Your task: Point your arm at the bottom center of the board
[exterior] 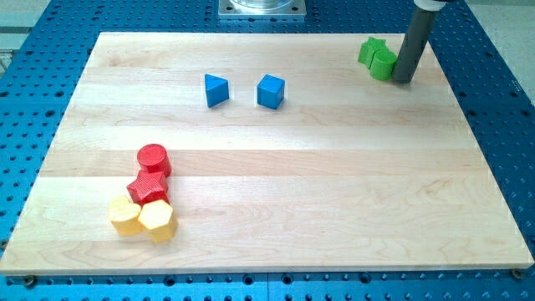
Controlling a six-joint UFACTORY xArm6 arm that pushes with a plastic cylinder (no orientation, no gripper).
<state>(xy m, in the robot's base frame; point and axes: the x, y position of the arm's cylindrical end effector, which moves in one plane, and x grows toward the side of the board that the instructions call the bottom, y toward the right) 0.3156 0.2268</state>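
Note:
My tip [403,79] rests on the wooden board [276,201] near the view's top right corner. It stands just to the right of two green blocks: a green star [371,50] and a green cylinder [384,65], which it touches or nearly touches. Two blue blocks lie left of it in the upper middle: a blue triangular block [216,89] and a blue cube [271,91]. The bottom centre of the board is far from my tip.
At the view's lower left lies a cluster: a red cylinder [154,159], a red star [149,189], a yellow block [124,216] and a yellow hexagonal block [157,221]. The board sits on a blue perforated table [501,100].

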